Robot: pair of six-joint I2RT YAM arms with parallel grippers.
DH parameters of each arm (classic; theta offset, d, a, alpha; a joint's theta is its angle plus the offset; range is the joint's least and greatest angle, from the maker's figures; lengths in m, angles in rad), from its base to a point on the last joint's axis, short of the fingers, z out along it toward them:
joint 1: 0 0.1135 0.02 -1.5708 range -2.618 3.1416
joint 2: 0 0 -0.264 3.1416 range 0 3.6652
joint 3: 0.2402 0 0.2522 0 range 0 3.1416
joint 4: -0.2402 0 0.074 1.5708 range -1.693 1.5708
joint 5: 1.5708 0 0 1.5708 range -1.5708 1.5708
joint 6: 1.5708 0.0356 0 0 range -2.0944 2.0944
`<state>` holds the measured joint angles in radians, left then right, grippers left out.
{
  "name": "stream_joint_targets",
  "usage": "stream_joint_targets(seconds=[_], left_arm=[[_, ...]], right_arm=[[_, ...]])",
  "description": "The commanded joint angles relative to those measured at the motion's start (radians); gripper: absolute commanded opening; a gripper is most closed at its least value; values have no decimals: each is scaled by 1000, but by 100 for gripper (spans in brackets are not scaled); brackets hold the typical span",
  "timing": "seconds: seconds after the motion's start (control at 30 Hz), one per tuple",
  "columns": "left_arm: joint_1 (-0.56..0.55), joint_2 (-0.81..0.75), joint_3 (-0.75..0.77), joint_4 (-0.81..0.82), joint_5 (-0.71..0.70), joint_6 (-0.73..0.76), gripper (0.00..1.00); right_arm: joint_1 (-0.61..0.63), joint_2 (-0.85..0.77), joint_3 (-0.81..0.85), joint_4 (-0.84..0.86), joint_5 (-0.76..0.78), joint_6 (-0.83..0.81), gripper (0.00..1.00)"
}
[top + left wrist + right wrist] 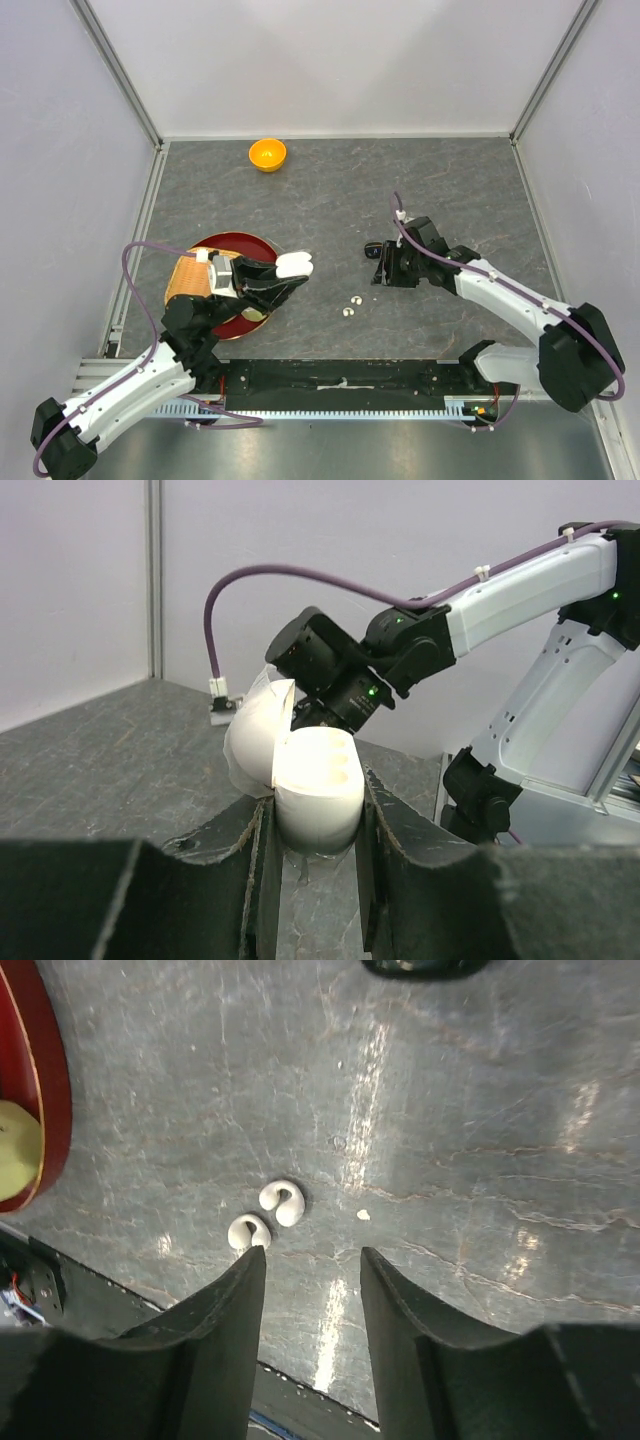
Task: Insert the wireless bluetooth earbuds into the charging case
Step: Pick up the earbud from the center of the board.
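The left end effector (314, 810) is clenched on a white, rounded charging case (318, 770), its lid swung open, held in the air beside the red plate (230, 238). Two tiny white curled earbuds (282, 1202) lie side by side on the grey counter (450, 1160), just beside the right end effector (312, 1260), whose jaws stand apart, grasping nothing. Farther off sits an orange bowl (267, 154).

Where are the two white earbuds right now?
In the top view the white earbuds lie side by side on the table, between the red plate and the right gripper, touching neither.
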<state>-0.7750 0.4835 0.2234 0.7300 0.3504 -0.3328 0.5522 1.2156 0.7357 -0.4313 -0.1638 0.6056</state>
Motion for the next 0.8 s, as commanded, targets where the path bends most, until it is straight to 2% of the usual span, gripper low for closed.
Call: stream_joint_targets(seconds=[0.0, 0.33, 0.77], left_arm=[[-4, -5, 16, 8, -14, 18, 2], [-3, 3, 16, 14, -16, 5, 2], [-3, 12, 5, 29, -19, 2, 2]], right_arm=[[0, 48, -36, 103, -127, 5, 48], [-2, 171, -39, 224, -181, 2, 43], [0, 280, -27, 266, -204, -23, 39]])
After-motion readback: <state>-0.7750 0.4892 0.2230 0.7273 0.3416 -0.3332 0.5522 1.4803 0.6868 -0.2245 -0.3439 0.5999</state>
